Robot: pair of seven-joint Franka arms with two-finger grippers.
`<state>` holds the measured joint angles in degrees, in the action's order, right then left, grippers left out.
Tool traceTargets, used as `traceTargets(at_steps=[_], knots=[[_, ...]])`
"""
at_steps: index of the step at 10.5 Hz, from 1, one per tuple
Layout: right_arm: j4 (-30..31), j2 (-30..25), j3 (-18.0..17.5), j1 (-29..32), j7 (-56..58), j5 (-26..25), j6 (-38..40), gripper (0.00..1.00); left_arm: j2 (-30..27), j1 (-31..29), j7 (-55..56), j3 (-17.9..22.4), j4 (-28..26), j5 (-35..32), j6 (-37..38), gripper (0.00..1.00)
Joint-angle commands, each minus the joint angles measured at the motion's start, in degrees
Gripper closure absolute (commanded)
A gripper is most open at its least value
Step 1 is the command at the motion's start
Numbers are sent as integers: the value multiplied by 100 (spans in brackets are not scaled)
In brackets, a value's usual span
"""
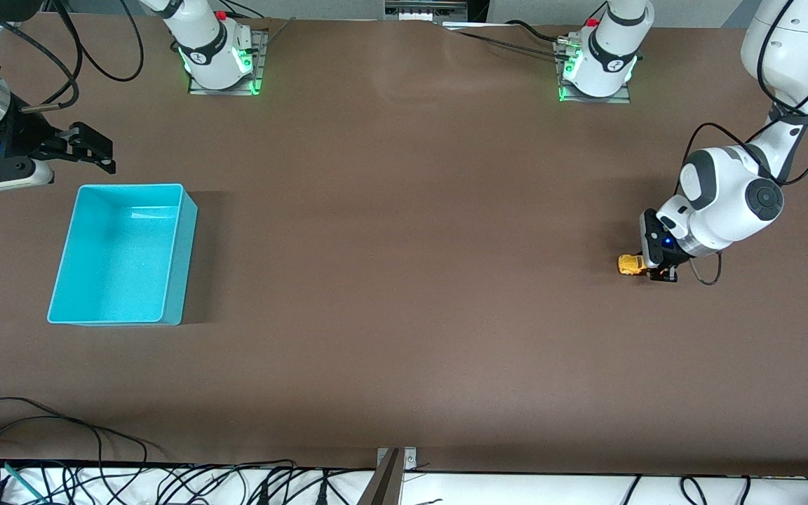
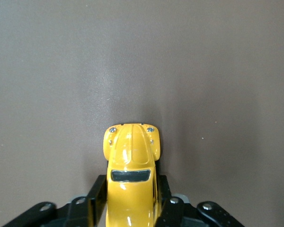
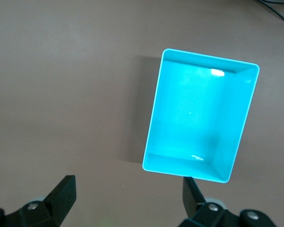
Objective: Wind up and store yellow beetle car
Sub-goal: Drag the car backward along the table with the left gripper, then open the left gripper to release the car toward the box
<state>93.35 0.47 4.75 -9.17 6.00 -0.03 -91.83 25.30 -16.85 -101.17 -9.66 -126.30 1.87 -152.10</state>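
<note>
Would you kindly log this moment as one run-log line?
left gripper: fingers flank yellow beetle car on table | right gripper: open, waiting above table beside turquoise bin | bin: empty

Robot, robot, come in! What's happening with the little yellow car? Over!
Left gripper down at the table, jaws on both sides of the yellow beetle car. Right gripper waits open by the turquoise bin, bin empty. Nothing in the way.

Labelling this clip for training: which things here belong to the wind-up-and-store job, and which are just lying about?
Job:
- small yellow beetle toy car, on the table between the left pincer fingers
- turquoise rectangular plastic bin, empty
- right pincer, open, waiting beside the bin

Lying about:
- black cables at the table edge nearest the front camera
</note>
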Motion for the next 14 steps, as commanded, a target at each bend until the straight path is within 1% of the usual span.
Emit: traceTargets(at_steps=[1, 3, 5, 7, 10, 14], knots=[[43, -64, 17, -6, -2, 56, 24, 0, -32, -56, -114, -71, 246, 15, 327, 0], [43, -64, -1, -15, -11, 65, 24, 0, -375, -64, -88, -194, 535, 85, 1266, 0], [34, -64, -18, -15, -28, 65, 24, 0, -499, -64, 88, -246, 922, 85, 2085, 0], [43, -73, -10, -15, -2, 74, 42, 0, -508, -55, 368, -255, 1308, 76, 2543, 0], [43, -64, -10, -15, -2, 74, 42, 0, -544, -12, 1175, -326, 1993, 6, 3649, 0], [43, -64, -10, -15, -2, 74, 42, 0, -544, 137, 2326, -414, 2671, -3, 4590, 0]])
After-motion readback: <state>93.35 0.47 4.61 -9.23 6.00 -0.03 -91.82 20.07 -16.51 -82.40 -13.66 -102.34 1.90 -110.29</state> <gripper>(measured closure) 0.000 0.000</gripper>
